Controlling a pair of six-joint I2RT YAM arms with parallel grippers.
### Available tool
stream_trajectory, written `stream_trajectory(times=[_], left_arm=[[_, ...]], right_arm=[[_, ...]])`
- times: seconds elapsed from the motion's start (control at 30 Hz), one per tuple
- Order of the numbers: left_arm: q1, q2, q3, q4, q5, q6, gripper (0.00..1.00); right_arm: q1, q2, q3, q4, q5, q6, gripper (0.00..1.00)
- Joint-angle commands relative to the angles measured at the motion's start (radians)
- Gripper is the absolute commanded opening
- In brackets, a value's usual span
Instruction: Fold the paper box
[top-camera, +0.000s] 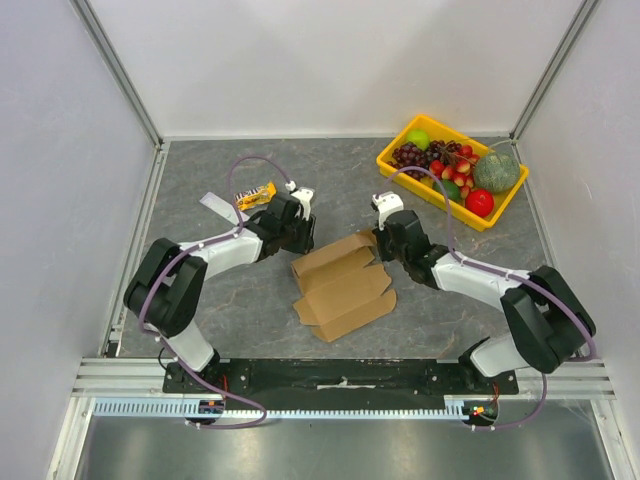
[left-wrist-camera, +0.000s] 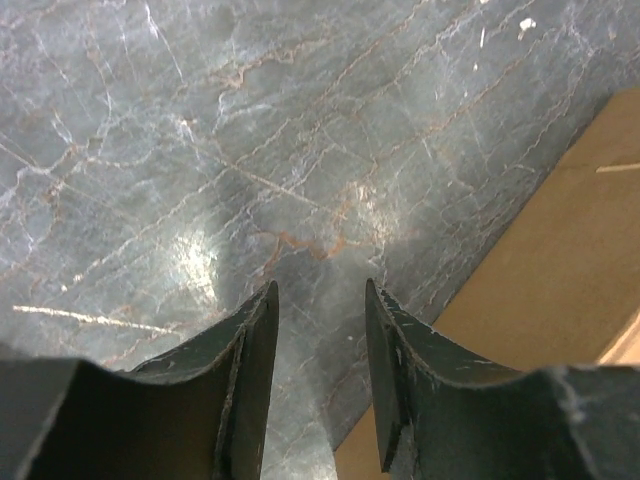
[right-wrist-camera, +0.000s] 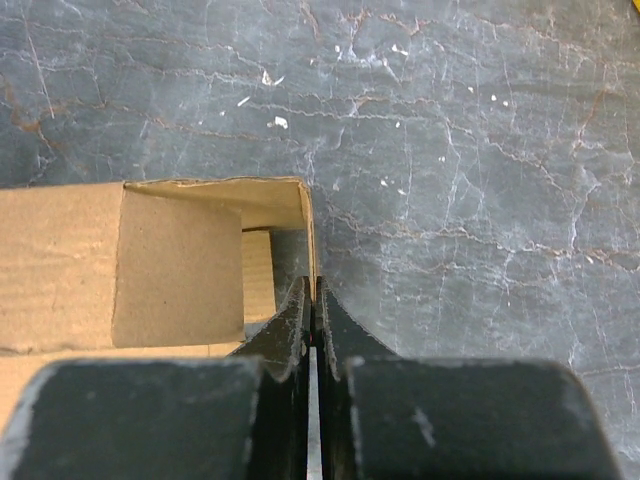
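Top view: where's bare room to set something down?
Free: far strip between snack packet and yellow tray; near strip between paper box and black base plate. Crowded: centre, left gripper and right gripper flanking the box.

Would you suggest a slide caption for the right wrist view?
Right tool pinching a raised wall of the brown corrugated cardboard box on grey marbled table.

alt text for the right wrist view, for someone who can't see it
The right hand, shut, pinches the edge of a raised flap at the corner of the brown paper box. The box fills the left side of the view, and the grey marbled table fills the rest.
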Motion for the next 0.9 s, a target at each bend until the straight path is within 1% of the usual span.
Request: stream_trajectory(times=[0.0,0.07,0.1,0.17,0.27,0.3,0.33,0.4,0.5,0.57,0.63,0.73,0.8,0.87], left_arm=[[0.000,-0.079,-0.034,0.037,-0.002,-0.044,0.46],[0.000,-0.094,-0.037,0.027,-0.036,-0.048,0.46],[0.000,-0.099,-0.036,0.015,-0.042,-0.051,0.47],[0.000,-0.118,-0.031,-0.002,-0.101,-0.055,0.47],[0.000,-0.172,-0.020,-0.028,-0.160,-0.069,0.49],[0.000,-0.191,-0.016,-0.035,-0.177,-0.071,0.49],[0.000,-0.217,-0.011,-0.042,-0.188,-0.074,0.50],[0.000,-0.267,-0.007,-0.049,-0.197,-0.075,0.51],[-0.002,-0.347,-0.013,-0.048,-0.190,-0.087,0.52],[-0.007,-0.396,-0.025,-0.039,-0.159,-0.087,0.52],[-0.014,-0.442,-0.057,0.004,-0.100,-0.092,0.52],[-0.054,-0.493,-0.114,0.044,-0.059,-0.087,0.49],[-0.095,-0.505,-0.135,0.052,-0.073,-0.074,0.45],[-0.123,-0.498,-0.151,0.052,-0.079,-0.063,0.39]], right_arm=[[-0.005,0.031,0.067,0.037,-0.001,-0.024,0.04],[-0.004,0.026,0.065,0.031,-0.007,-0.024,0.08],[-0.005,0.020,0.064,0.029,-0.006,-0.024,0.13],[-0.005,0.003,0.054,0.019,-0.001,-0.027,0.21],[-0.004,-0.040,0.038,-0.001,0.017,-0.034,0.36],[-0.004,-0.061,0.033,-0.012,0.026,-0.034,0.39],[-0.005,-0.079,0.028,-0.020,0.033,-0.035,0.42],[-0.004,-0.125,0.022,-0.035,0.037,-0.034,0.45],[-0.005,-0.193,0.030,-0.069,0.028,-0.014,0.47],[-0.004,-0.230,0.039,-0.087,-0.001,0.009,0.46],[-0.004,-0.261,0.042,-0.084,-0.051,0.040,0.44],[-0.004,-0.281,0.033,-0.035,-0.144,0.090,0.39],[-0.004,-0.270,0.024,0.004,-0.165,0.121,0.31],[-0.004,-0.245,0.024,0.031,-0.150,0.143,0.23]])
